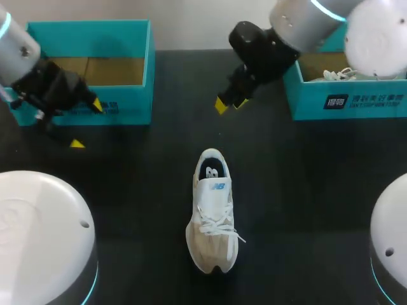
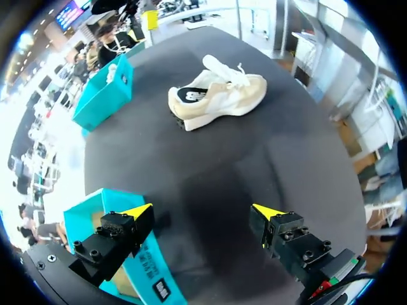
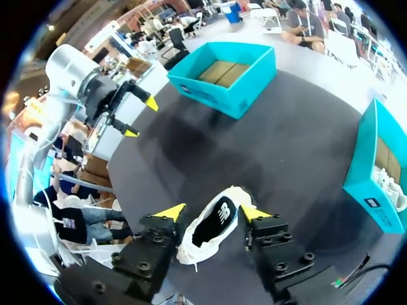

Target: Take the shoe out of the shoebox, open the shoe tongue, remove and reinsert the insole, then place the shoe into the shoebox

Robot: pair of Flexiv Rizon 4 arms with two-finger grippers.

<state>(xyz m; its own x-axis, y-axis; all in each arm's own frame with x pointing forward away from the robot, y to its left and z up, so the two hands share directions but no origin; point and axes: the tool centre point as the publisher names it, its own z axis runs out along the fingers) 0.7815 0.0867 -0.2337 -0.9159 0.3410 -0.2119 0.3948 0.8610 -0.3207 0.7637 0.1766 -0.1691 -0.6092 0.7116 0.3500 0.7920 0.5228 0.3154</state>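
At the far left the left arm [image 1: 35,70] comes in over the dark surface [image 1: 305,190], and its jaws hang released, the two yellow tips spread wide just in front of a teal shoebox [image 1: 130,105]. Nothing is between them. In the left wrist view only bare surface lies in the gap, with that box [image 2: 86,219] close beside one finger. The box stands open with its brown cardboard floor showing. Near the middle of the surface, well apart from both boxes, the shoe [image 1: 213,213] sits upright on its sole. It is a beige and white trainer with white laces and a dark lining in its opening, heel toward the far edge and toe toward the robot. The left wrist view shows it [image 2: 216,95] well ahead of the jaws. Further right, the right arm [image 1: 299,25] reaches in from the far right corner and its jaws are half open and closing, gripping nothing, over the surface beyond the heel. In the right wrist view the shoe [image 3: 213,229] shows through the gap between the tips, untouched. At the far right stands a second teal shoebox [image 1: 356,101], with a white laced shoe [image 1: 337,75] lying inside it.
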